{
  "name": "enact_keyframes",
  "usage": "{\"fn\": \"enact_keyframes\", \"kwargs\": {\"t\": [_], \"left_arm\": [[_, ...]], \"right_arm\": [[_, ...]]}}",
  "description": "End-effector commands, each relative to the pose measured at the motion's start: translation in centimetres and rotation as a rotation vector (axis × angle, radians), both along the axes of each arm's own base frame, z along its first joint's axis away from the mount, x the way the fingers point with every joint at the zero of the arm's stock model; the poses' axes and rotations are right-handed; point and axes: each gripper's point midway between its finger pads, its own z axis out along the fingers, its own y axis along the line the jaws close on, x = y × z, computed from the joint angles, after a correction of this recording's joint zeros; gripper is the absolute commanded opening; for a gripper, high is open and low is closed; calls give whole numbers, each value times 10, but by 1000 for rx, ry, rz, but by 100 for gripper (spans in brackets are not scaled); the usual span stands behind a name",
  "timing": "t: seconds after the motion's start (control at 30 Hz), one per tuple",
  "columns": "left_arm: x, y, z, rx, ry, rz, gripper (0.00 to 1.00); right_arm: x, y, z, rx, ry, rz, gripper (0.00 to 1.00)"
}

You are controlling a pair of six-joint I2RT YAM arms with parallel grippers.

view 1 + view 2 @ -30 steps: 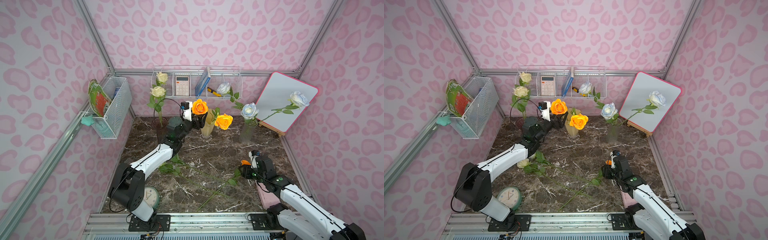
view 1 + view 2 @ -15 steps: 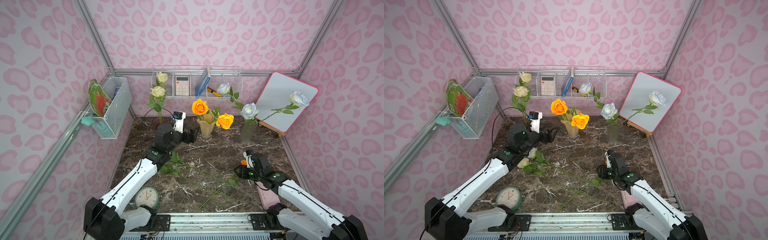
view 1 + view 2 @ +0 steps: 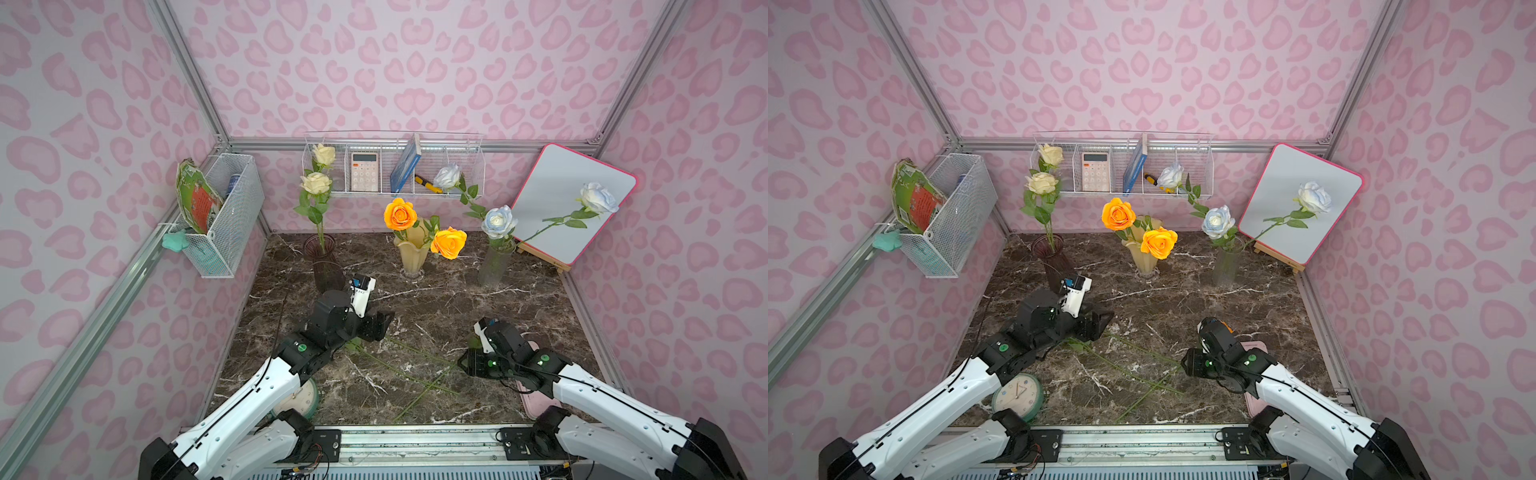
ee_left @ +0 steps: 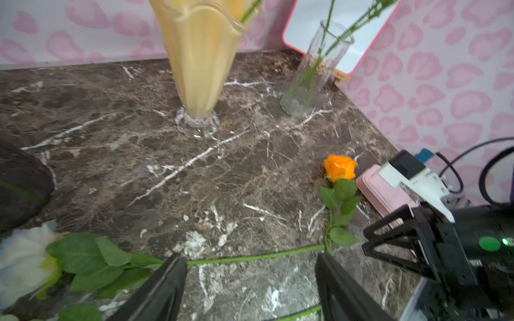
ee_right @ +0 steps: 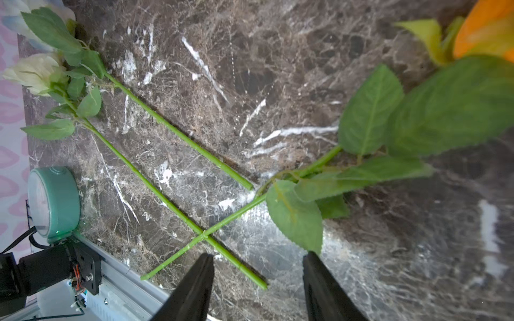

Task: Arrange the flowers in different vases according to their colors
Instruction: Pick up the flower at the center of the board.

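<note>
Along the back stand three vases: a dark purple one with two cream flowers, a pale yellow one with two orange roses, and a clear cylinder with pale blue roses. Three loose flowers lie on the marble with their stems crossing: an orange rose, a cream rose and a white-blue rose. My left gripper is open high over the stems. By the orange rose's leaves, my right gripper stands open and holds nothing.
A green clock lies at the front left. A pink flat case lies by the right arm. A pink-framed board leans at the back right. Wire baskets hang on the left and back walls.
My left arm has drawn back from the yellow vase and come down over the loose stems. The orange rose it was beside now stands in that vase. The right gripper shifted slightly.
</note>
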Motion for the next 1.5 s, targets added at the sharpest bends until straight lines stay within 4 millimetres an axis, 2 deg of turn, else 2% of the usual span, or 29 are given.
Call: {"fn": "enact_keyframes", "kwargs": {"t": [0.0,0.13,0.27,0.47,0.57,0.7,0.87,1.17,1.3,1.47], "left_arm": [[-19,-9,-27,129,74,-51,72],[-45,-38,-45,206,126,-174,69],[-64,-72,-57,296,134,-308,66],[-70,-122,-85,424,178,-429,59],[-70,-144,-103,477,205,-457,57],[-71,-166,-122,538,243,-483,53],[-72,-171,-141,574,296,-481,48],[-76,-168,-174,610,398,-415,38],[-80,-166,-185,614,422,-401,36],[-74,-166,-191,638,407,-378,36]], "right_arm": [[8,-5,0,1,-31,-66,55],[18,-29,-5,-63,-54,-134,55],[35,-54,8,-64,-96,-208,55],[61,-79,30,-33,-153,-275,55],[67,-82,36,-30,-176,-280,55],[70,-83,33,-37,-177,-277,55],[69,-85,32,-42,-186,-278,55],[70,-85,30,-39,-194,-277,55],[70,-85,31,-38,-200,-274,55],[71,-84,35,-33,-214,-269,55]]}}
